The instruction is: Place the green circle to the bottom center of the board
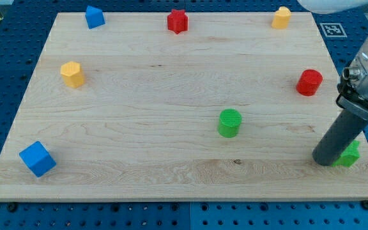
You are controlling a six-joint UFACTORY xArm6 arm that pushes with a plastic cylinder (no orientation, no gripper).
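The green circle (229,122) stands upright on the wooden board (145,128), right of centre and a little below the middle. My tip (326,160) rests on the board near the bottom right corner, well to the right of the green circle. It touches a second green block (349,154), whose shape is partly hidden behind the rod.
A red circle (310,82) sits at the right edge. A red star (177,21), a blue block (94,16) and a yellow block (281,17) line the top. A yellow hexagon (72,74) is at the left; a blue cube (37,158) at the bottom left.
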